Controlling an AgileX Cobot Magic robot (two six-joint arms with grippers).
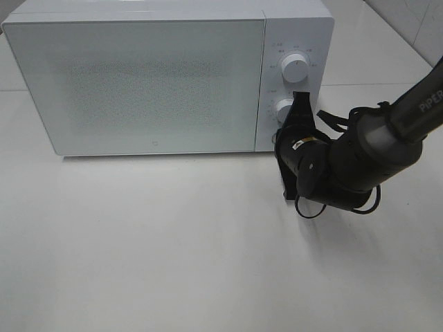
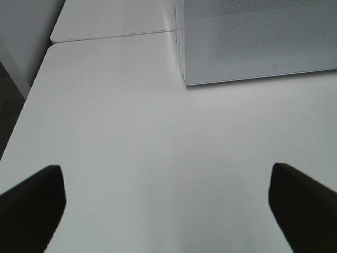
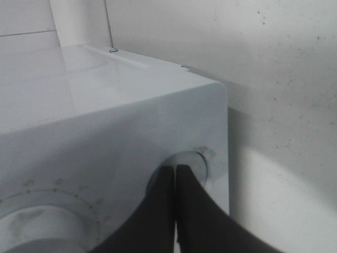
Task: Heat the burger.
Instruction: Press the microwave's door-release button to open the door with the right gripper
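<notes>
Tabletop (image 1: pixel 173 249), white, smooth and faintly glossy, runs under both arms. Pale wall tiles (image 1: pixel 415 28) show well beyond the right pincer (image 1: pixel 300 100), and a seam (image 2: pixel 116 36) between two white slabs crosses the surface far ahead of the left pincer (image 2: pixel 164 176). Ahead of the right pincer's tips stands the microwave (image 1: pixel 145 76), a white box with rounded corners. Its door (image 1: pixel 138 86) is shut, and the door panel is frosted and finely dotted.

The high camera alone shows the whole oven and its two round white knobs: the upper knob (image 1: pixel 296 67) lies past the tips and the lower knob (image 1: pixel 282 108) just beside them. It also shows the dark, jointed right arm (image 1: pixel 387 131) behind the pincer. The right wrist view alone shows the contact. The two black fingers (image 3: pixel 158 211) are pressed flat together, closed on nothing. Their tips seem to touch the rim of a round knob (image 3: pixel 192 161) near the casing's rounded corner; which of the two knobs it is cannot be told there. Only the left wrist view shows the left pincer, its matte black fingers (image 2: pixel 31 205) spread wide above bare table, with the microwave's lower front corner (image 2: pixel 184 81) well ahead.

The burger appears in no view; the shut, frosted door hides the oven's inside, so where it lies cannot be told.
</notes>
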